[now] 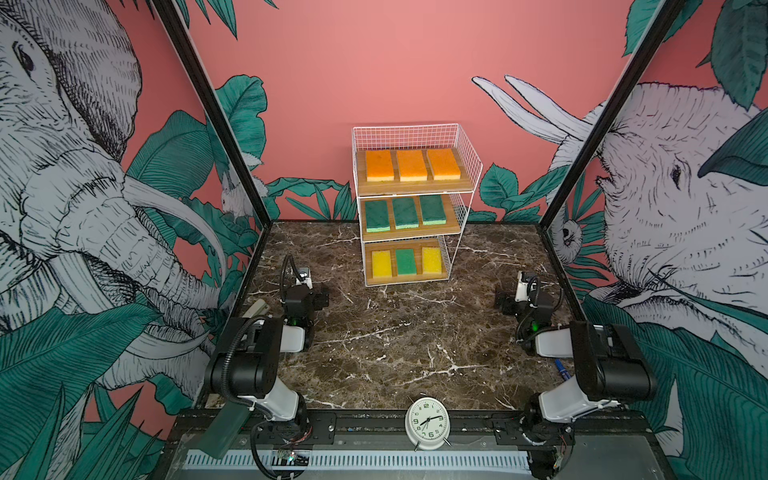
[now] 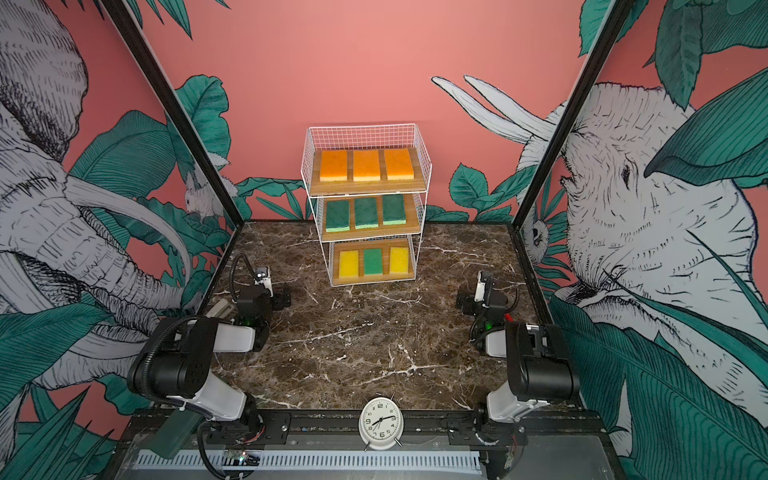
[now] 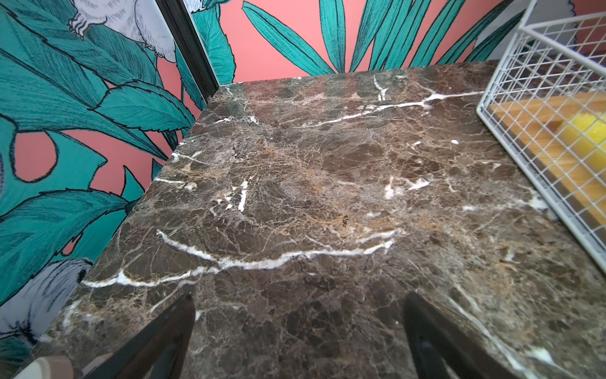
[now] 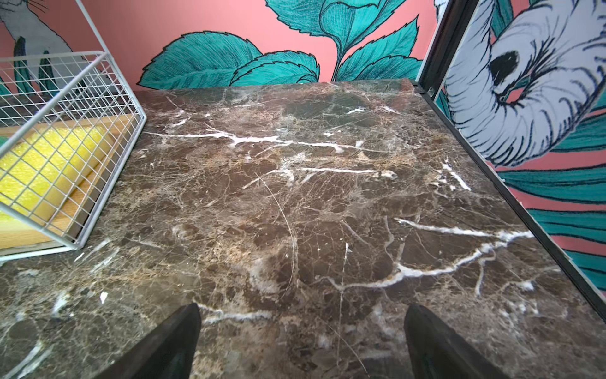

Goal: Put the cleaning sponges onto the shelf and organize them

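Note:
The shelf (image 1: 415, 188) (image 2: 368, 188) stands at the back middle of the table. Its top tier holds three orange cleaning sponges (image 1: 411, 165) in a row. Three dark green ones (image 1: 405, 212) lie on the middle tier. On the bottom tier a green sponge (image 1: 406, 262) lies between two yellow ones (image 1: 381, 264) (image 1: 432, 260). My left gripper (image 1: 309, 297) (image 3: 300, 305) rests low at the table's left, open and empty. My right gripper (image 1: 509, 301) (image 4: 301, 311) rests at the right, also open over bare marble. Both wrist views catch the shelf's wire side (image 3: 511, 108) (image 4: 108, 157) and a yellow sponge (image 3: 587, 131) (image 4: 42, 164).
The brown marble table (image 1: 395, 340) stretches between the arms and the shelf. A white alarm clock (image 1: 427, 423) sits on the front rail. A blue pen-like item (image 1: 561, 368) lies by the right arm. Black frame posts and printed walls close in the sides.

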